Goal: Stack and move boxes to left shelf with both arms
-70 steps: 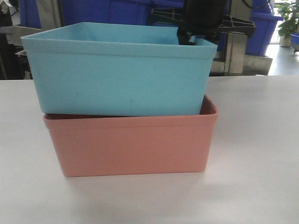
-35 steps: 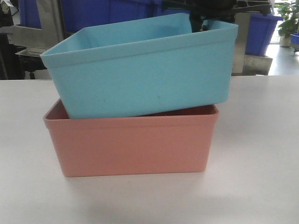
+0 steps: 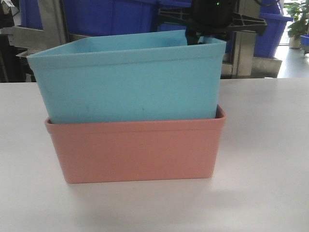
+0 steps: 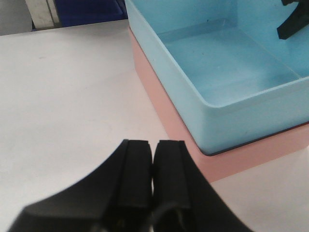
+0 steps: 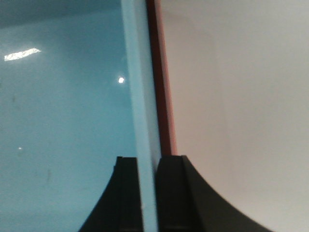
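The left hand (image 4: 153, 145) hangs over the bare desk (image 4: 63, 87), its two black fingers pressed together with only a thin seam between them, holding nothing and touching nothing. In its wrist view the two boxes lie ahead and to the right, apart from it, with the near corner of the stack closest to the fingertips.

On the desk (image 3: 265, 145) the pink box (image 3: 135, 150) stands flat. The blue box (image 3: 130, 82) sits inside it, bottom hidden below the pink rim, upper half standing clear. It is tilted: in the front view its rim runs lower at the left and higher at the right. The left wrist view shows the blue box (image 4: 227, 63) open and bare inside, with the pink box (image 4: 159, 101) showing as a band round its base.

The right hand (image 3: 212, 14) is at the far right corner of the blue rim. Its wrist view shows the right hand (image 5: 147, 162) clamped on the blue box (image 5: 63, 96): one finger inside the wall, the other outside it, the light blue wall pinched between them. The pink rim (image 5: 161, 96) runs just beside the outer finger, and the desk (image 5: 231, 96) lies beyond.

Dark blue crates (image 3: 111, 12) stand behind the desk.
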